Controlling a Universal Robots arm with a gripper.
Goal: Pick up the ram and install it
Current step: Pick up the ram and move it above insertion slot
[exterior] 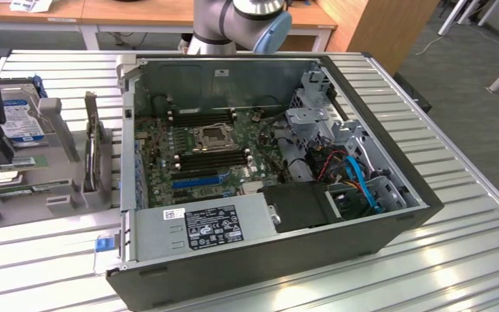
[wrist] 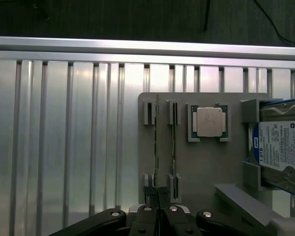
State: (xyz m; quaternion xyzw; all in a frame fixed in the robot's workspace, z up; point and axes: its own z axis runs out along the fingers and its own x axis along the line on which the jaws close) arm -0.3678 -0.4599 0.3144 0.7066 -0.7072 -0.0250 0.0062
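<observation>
Of two slim green sticks, one stands edge-on in the slots of a grey holder point(wrist: 206, 167) and the other is raised above it. The raised one is the ram point(wrist: 155, 147), in line with my fingertips; the second stick point(wrist: 174, 142) stands beside it. My gripper point(wrist: 158, 197) is shut, its tips close together at the near end of the ram. They hold it. In the exterior view the gripper point(exterior: 0, 153) hangs over the holder at the exterior view's far left, holding the ram point(exterior: 11, 162). The open computer case point(exterior: 388, 234) lies in the middle, its motherboard memory slots point(exterior: 210, 159) exposed.
On the holder, a square silver processor chip point(wrist: 209, 121) sits beside the second stick, and a blue-and-silver hard drive point(wrist: 282, 147) beyond it. The slatted metal table point(wrist: 63, 137) runs around the holder. The arm's base point(exterior: 232, 26) stands behind the case.
</observation>
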